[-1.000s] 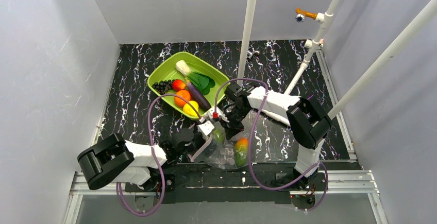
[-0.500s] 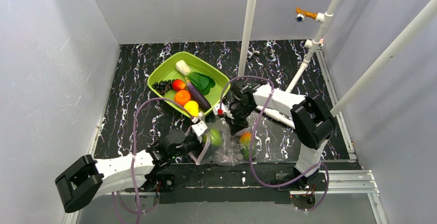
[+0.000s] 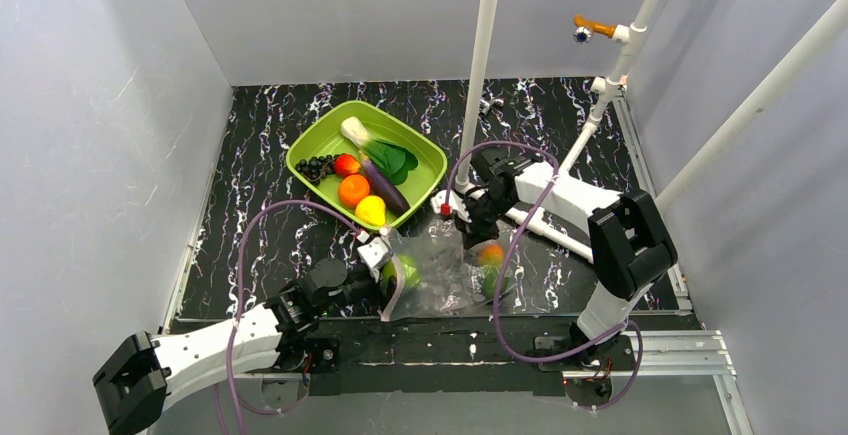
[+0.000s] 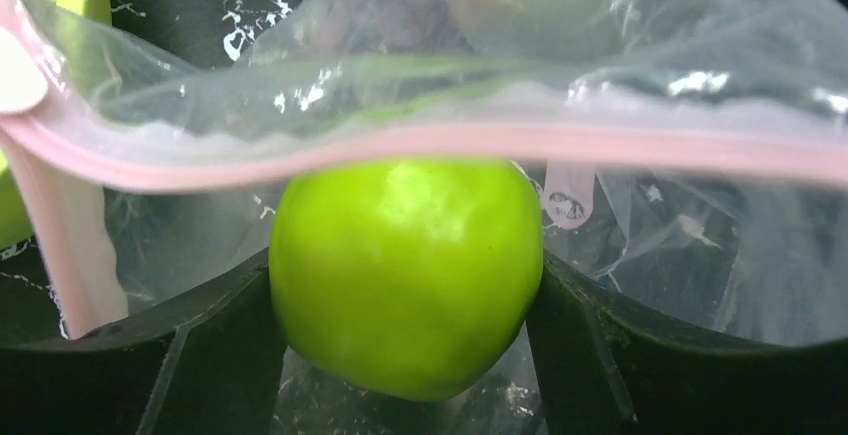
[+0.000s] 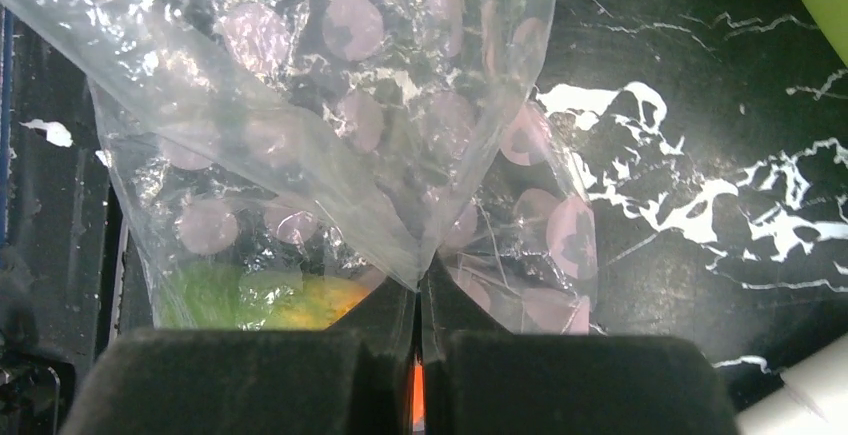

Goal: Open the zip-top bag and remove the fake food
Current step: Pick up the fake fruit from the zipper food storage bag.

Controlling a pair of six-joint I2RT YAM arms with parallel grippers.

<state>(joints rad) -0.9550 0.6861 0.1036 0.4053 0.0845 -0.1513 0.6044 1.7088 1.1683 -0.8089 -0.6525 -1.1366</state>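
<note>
The clear zip-top bag (image 3: 440,277) lies near the table's front edge, its pinkish zip strip (image 4: 420,140) open toward the left. My left gripper (image 3: 388,273) is shut on a green apple (image 4: 405,273) at the bag's mouth, just under the zip strip. My right gripper (image 3: 472,239) is shut on a pinch of the bag's plastic (image 5: 415,273) and holds it up. An orange and green fruit (image 3: 491,263) is still inside the bag and shows dimly in the right wrist view (image 5: 270,300). The lime-green tray (image 3: 425,173) holds orange, lemon, red fruit, eggplant, grapes and leafy green.
A white vertical pole (image 3: 482,50) stands to the right of the tray. A slanted white pipe (image 3: 600,105) with blue and orange taps runs along the right side. Grey walls close the left, back and right. A metal rail (image 3: 450,350) lines the front edge.
My left arm has stretched out and drawn the green apple left, out to the bag's mouth. My right gripper has moved right and back, pulling the bag with it.
</note>
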